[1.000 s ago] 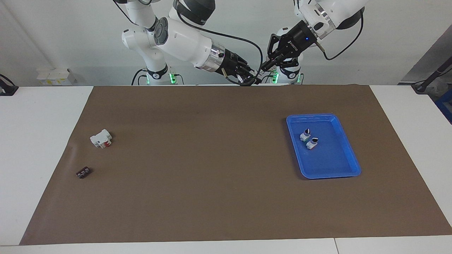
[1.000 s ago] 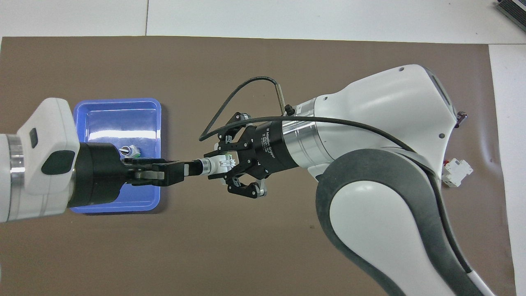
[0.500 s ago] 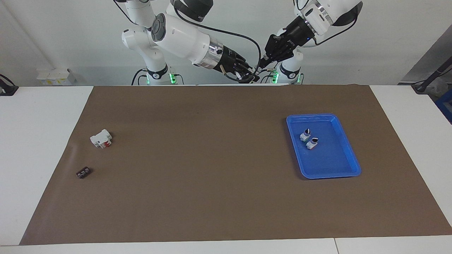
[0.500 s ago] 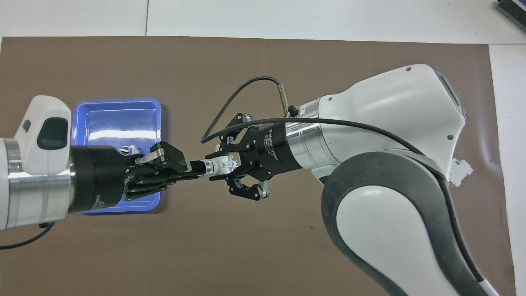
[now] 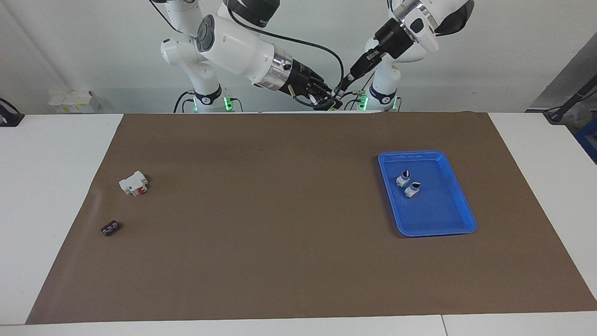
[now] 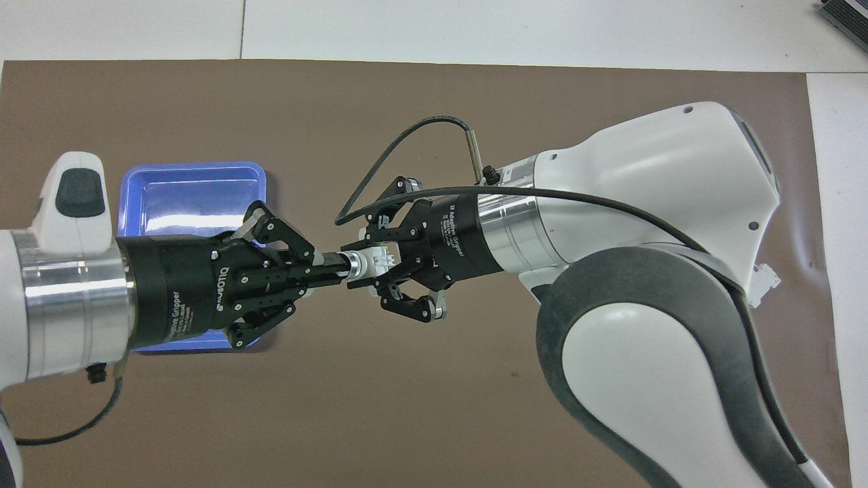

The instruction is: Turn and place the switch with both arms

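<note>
- Now I see the right gripper (image 6: 380,266) clamping the switch (image 6: 369,261) body, left gripper (image 6: 325,266) pinching its knob.
- Over-twisting could wrench it free, I'd guess.

Blue tray (image 5: 459,196), white-red block (image 5: 133,183), black piece (image 5: 110,228).

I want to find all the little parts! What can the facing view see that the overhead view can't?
Only the facing view shows two small switches in the tray and the tiny black piece. Only the overhead view shows clearly the switch held in the air, right gripper on its white body, left gripper on its knob. Both show the blue tray and the brown mat.
</note>
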You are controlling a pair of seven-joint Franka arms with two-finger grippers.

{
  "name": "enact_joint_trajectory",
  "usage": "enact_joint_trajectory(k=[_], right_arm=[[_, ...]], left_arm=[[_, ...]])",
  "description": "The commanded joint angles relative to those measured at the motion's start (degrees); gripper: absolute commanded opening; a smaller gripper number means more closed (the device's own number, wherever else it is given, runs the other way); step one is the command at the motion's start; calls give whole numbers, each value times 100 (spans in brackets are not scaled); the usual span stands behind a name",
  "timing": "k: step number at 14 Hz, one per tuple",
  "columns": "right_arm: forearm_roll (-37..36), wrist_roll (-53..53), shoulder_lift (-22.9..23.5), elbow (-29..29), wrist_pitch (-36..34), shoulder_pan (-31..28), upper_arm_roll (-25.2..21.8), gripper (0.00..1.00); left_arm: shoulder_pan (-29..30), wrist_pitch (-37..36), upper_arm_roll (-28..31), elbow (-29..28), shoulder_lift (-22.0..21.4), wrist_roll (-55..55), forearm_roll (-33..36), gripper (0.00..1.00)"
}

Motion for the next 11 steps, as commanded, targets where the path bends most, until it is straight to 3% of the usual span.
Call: enact_joint_trajectory(k=[1, 7, 11], right_arm=[[-77, 141, 58, -19, 58, 16, 85, 0], [-77, 141, 58, -19, 58, 16, 85, 0], [-77, 141, 58, -19, 58, 16, 85, 0]], left_arm=[[-43, 190, -106, 93, -67, -1053, -46, 0], [-7, 356, -106, 93, -59, -3126, 104, 0], [2, 384, -115, 75, -58, -3438, 112, 0]])
